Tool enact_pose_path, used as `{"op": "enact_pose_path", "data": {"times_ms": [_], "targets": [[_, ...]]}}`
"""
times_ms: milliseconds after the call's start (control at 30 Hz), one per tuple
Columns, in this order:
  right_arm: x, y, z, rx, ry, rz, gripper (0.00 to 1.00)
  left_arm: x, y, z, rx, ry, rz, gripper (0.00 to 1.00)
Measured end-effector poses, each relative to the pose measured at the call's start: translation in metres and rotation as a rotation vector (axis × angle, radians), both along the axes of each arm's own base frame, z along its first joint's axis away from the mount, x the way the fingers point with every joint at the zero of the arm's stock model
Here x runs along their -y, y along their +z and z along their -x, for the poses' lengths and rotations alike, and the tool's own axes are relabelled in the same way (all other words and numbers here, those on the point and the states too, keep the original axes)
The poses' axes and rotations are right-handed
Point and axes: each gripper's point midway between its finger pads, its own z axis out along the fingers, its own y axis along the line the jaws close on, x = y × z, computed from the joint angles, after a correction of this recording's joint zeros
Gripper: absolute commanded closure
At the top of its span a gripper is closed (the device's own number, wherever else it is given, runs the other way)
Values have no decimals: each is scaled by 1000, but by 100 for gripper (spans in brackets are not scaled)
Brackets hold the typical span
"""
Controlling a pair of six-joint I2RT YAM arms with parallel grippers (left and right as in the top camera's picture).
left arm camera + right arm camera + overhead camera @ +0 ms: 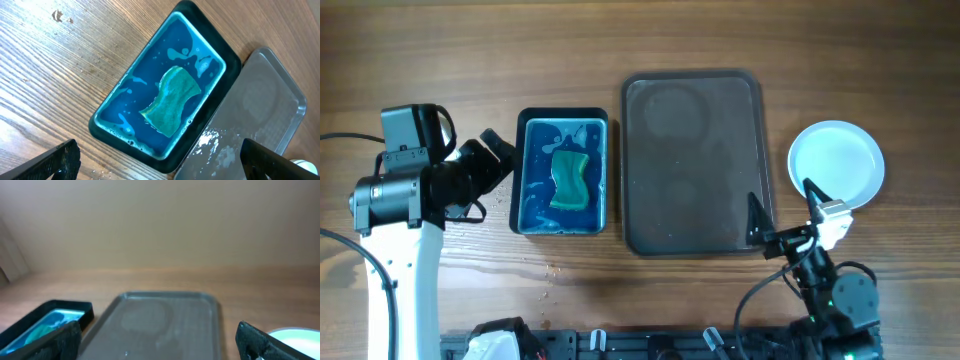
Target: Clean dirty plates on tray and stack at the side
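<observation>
Jaws both open. Black tray holds blue liquid, green sponge; brown tray wet; plates, possibly stacked, beside it.

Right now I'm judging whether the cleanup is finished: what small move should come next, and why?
Probably draw the open left hand and open right hand back to rest: the dark brown rectangular tray holds no plates, only wet marks, and the round white plate in view sits beside it.
</observation>
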Motion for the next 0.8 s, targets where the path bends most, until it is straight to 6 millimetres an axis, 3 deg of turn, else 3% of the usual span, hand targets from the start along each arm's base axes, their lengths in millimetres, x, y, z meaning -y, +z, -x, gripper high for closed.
{"op": "enact_pose_path", "data": {"times_ms": [100,800], "targets": [[-2,-26,-4,-27,6,8,0,0,0,0,-1,0,0,0],[-4,-24,-4,-21,19,7,0,0,0,0,0,0,0,0]]}}
